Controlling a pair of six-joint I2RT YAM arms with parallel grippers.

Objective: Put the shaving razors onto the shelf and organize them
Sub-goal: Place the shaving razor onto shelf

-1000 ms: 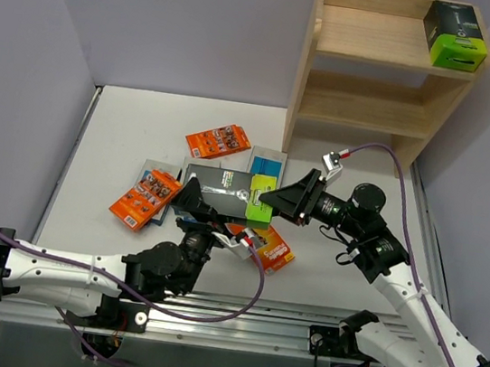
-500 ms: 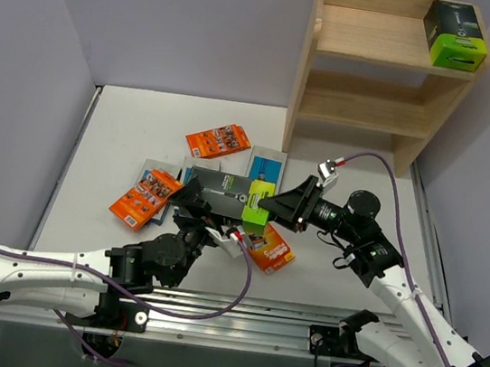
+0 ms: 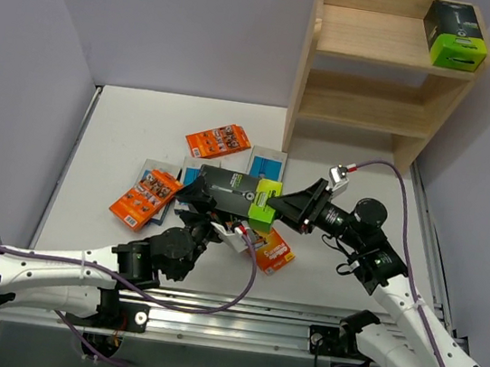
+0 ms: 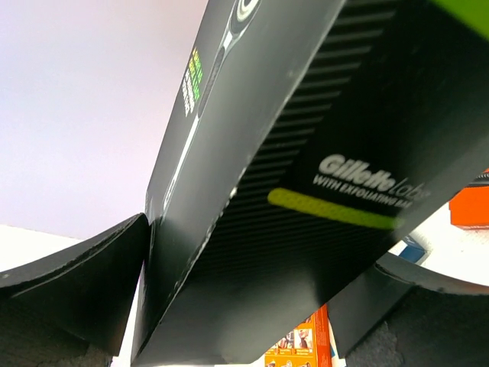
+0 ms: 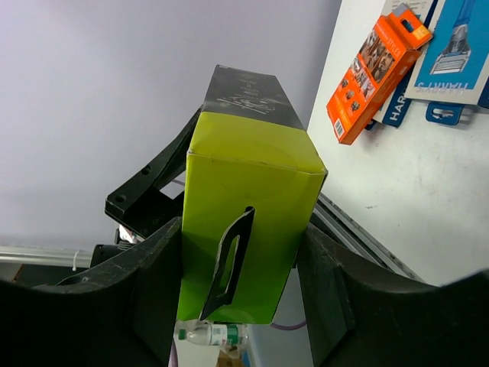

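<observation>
My right gripper (image 3: 282,209) is shut on the lime-green end of a black razor box (image 3: 233,187), which is held off the table above the pile. In the right wrist view both pads press the box (image 5: 244,222) on its sides. My left gripper (image 3: 199,197) stands open around the box's black end. Its left finger (image 4: 76,283) lies close to the box (image 4: 290,191), and a gap shows at the right finger. A second black box (image 3: 455,32) sits on the top tier of the wooden shelf (image 3: 371,64). Orange packs (image 3: 218,140) (image 3: 144,198) (image 3: 274,247) and a light-blue card (image 3: 267,163) lie on the table.
The shelf's lower tier (image 3: 360,108) holds nothing. The loose packs lie clustered mid-table under both grippers, some hidden by the arms. Grey walls close in on the left and right. A metal rail (image 3: 236,315) runs along the near edge.
The black box has shifted a little right and tilted, carried by the right gripper. The left gripper stays wide open at the black end while its arm shifts.
</observation>
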